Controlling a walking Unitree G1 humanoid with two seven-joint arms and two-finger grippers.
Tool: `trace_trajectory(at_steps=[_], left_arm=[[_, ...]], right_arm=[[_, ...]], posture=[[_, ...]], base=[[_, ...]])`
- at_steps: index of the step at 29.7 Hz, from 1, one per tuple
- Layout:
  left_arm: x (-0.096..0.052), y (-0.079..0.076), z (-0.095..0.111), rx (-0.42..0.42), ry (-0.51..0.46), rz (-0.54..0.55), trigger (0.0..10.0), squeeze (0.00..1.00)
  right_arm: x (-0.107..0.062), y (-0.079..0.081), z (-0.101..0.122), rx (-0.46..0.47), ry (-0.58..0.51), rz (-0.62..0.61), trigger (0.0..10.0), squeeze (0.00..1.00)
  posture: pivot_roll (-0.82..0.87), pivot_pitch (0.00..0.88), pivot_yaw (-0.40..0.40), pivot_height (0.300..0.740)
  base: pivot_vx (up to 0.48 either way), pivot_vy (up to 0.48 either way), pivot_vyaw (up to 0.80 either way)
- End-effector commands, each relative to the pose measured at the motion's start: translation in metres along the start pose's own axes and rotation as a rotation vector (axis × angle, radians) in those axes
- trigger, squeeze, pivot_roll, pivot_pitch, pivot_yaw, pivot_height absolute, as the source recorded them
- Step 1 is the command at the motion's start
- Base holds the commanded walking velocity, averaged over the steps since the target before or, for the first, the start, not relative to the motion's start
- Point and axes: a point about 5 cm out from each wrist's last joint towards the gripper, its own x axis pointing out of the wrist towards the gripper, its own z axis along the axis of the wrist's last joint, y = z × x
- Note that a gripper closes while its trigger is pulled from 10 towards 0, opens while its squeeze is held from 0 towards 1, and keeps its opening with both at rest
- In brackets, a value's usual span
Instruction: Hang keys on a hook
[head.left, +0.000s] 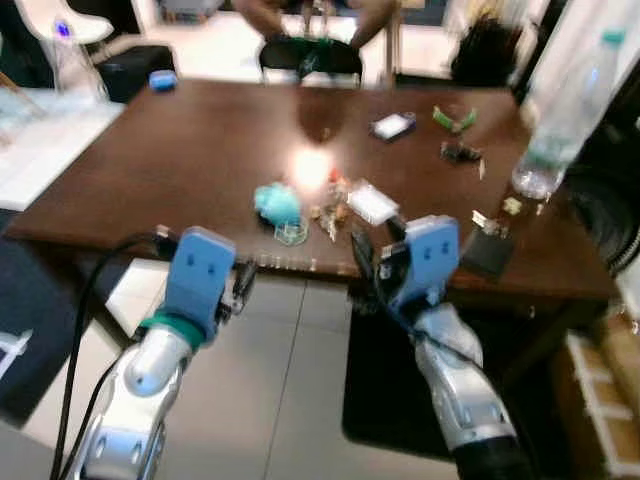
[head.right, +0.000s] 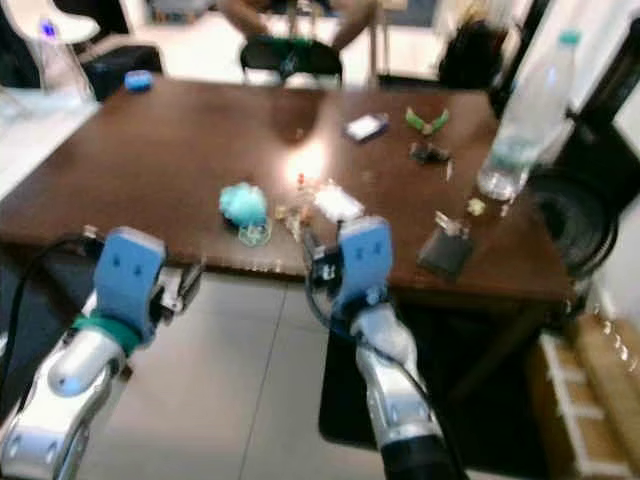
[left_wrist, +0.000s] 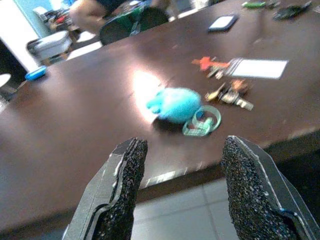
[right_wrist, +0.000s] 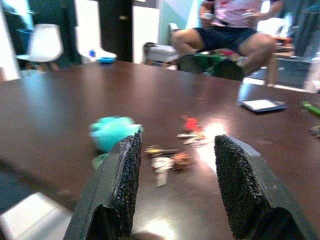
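A bunch of keys (head.left: 328, 212) lies near the front edge of the dark wooden table (head.left: 180, 160), with a fluffy turquoise fob (head.left: 276, 203) and a green ring (head.left: 291, 234) beside it. The keys (right_wrist: 167, 159) and the fob (left_wrist: 174, 104) also appear in the wrist views. My left gripper (left_wrist: 182, 192) is open, held before the table edge and facing the fob. My right gripper (right_wrist: 172, 187) is open too, just short of the table edge and pointing at the keys.
A white card (head.left: 372, 203), a phone (head.left: 393, 125), a green clip (head.left: 454, 119), a black wallet (head.left: 488, 252) and a plastic bottle (head.left: 565, 110) are on the table. A person (right_wrist: 235, 30) sits on a chair (head.left: 310, 55) at the far side. Tiled floor (head.left: 290, 380) lies below.
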Motion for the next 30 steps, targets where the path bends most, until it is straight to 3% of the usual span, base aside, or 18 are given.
trace_trajectory(at_steps=[1, 9, 18, 25, 30], left_arm=[[0.000, -0.002, -0.003, 0.003, 0.012, -0.008, 10.0, 0.00], [0.000, -0.003, -0.003, -0.005, 0.011, -0.002, 10.0, 0.00], [0.001, -0.003, -0.004, -0.005, 0.020, -0.008, 10.0, 0.00], [0.001, -0.006, -0.002, -0.009, 0.030, -0.065, 10.0, 0.00], [0.001, -0.017, -0.002, -0.013, 0.033, -0.190, 10.0, 0.00]], right_arm=[[-0.004, -0.005, -0.003, -0.008, 0.013, -0.018, 10.0, 0.00], [-0.003, -0.006, -0.003, -0.012, 0.018, -0.011, 10.0, 0.00], [-0.001, -0.006, -0.004, -0.020, 0.016, -0.015, 10.0, 0.00], [0.001, -0.004, -0.002, -0.041, 0.003, -0.004, 10.0, 0.00], [0.004, -0.005, 0.001, -0.055, -0.014, 0.006, 10.0, 0.00]], posture=[[-0.08, 0.026, 0.099, 0.740], [-0.08, 0.026, 0.091, 0.740], [-0.06, 0.018, 0.107, 0.740], [-0.06, 0.008, 0.122, 0.740], [-0.06, 0.009, 0.130, 0.740]], base=[[0.480, 0.000, 0.00], [0.480, 0.000, 0.00], [0.480, 0.000, -0.60], [0.076, 0.000, 0.00], [0.000, 0.000, 0.00]])
